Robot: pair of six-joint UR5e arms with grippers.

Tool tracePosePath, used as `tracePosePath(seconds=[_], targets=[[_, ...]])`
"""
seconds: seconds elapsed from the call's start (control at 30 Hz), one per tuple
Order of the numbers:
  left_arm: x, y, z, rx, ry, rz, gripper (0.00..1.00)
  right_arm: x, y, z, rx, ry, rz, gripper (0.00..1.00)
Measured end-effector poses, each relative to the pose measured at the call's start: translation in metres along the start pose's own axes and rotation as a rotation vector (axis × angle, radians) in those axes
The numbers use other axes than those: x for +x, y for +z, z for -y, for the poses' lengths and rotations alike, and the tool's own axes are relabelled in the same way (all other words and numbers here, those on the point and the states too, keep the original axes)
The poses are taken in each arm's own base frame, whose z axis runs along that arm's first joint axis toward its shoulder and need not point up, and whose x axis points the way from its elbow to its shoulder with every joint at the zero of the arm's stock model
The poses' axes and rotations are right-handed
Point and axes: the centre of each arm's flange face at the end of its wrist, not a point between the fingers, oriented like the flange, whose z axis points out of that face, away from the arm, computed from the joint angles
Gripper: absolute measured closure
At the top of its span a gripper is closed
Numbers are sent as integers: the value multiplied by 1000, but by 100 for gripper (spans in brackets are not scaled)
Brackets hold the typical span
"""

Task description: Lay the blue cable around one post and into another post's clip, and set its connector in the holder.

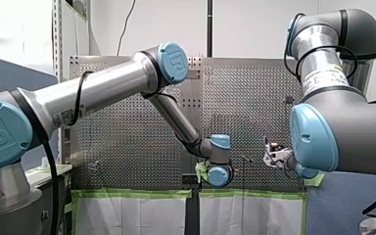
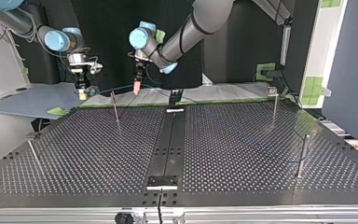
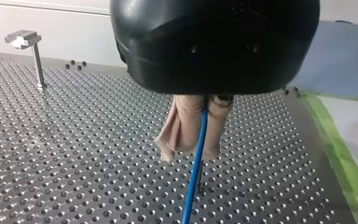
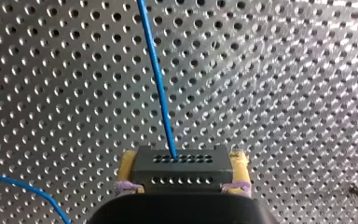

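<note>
Above the black perforated metal table [image 2: 242, 154], at the edge nearest the arms, both grippers hold one thin blue cable [image 3: 196, 163]. My left gripper [image 3: 189, 151], black with beige pads, is pinched narrowly on the cable, which runs down between its fingers [image 3: 179, 126] toward the table surface. My right gripper [image 4: 184, 158] clamps its yellow pads [image 4: 128, 168] on either side of the dark grey rectangular connector [image 4: 182, 175], whose face shows two rows of small holes. The cable leaves the connector's upper row and stretches away over the table. A second stretch of it curves past beside the right gripper. In the left wrist view, a slim metal post with a flat clip head [image 3: 37, 65] stands upright near the table's edge, well apart from the left gripper.
</note>
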Motion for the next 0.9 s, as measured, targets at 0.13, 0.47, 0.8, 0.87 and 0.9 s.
tracePosePath(seconds=[0.13, 0.47, 0.8, 0.87, 0.9], targets=[[-1, 5, -5, -2, -3, 4, 98, 1, 3, -6, -13, -2, -5, 100], [-2, 9, -8, -5, -8, 16, 98, 3, 6, -20, -60, -7, -14, 100], [-1, 5, -1, 6, -24, 25, 98, 0, 4, -25, -84, -15, -8, 100], [-1, 5, -1, 6, -25, 25, 98, -2, 3, -25, -89, -17, -3, 100], [-1, 5, -1, 6, -25, 25, 98, -3, 2, -25, -92, -18, -1, 100]])
